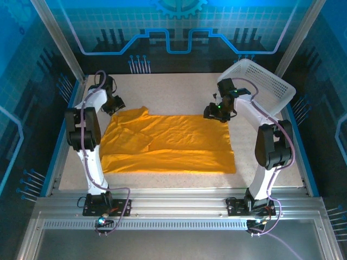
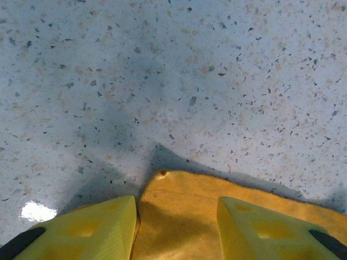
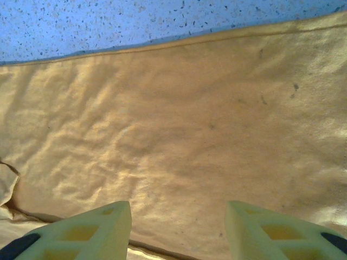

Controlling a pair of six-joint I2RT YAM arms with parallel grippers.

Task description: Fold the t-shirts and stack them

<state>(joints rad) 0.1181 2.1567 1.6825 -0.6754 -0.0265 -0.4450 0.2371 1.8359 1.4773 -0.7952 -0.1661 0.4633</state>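
Left gripper (image 2: 174, 210): fingers parted, nothing pinched. The far left corner of the orange t-shirt (image 1: 168, 143) lies flat on the speckled table (image 1: 173, 89) between them.
Right gripper (image 3: 178, 211): parted likewise, empty, hovering over cloth near the shirt's far right edge.
T-shirt: spread mid-table as a rough rectangle, wrinkled, with a sleeve tucked in at left. A lower layer peeks out in my right wrist view.
White mesh basket (image 1: 265, 81): tilted at far right, apart from the shirt.
Progress, as I judge: one early fold laid at most; further folds and stacking remain.
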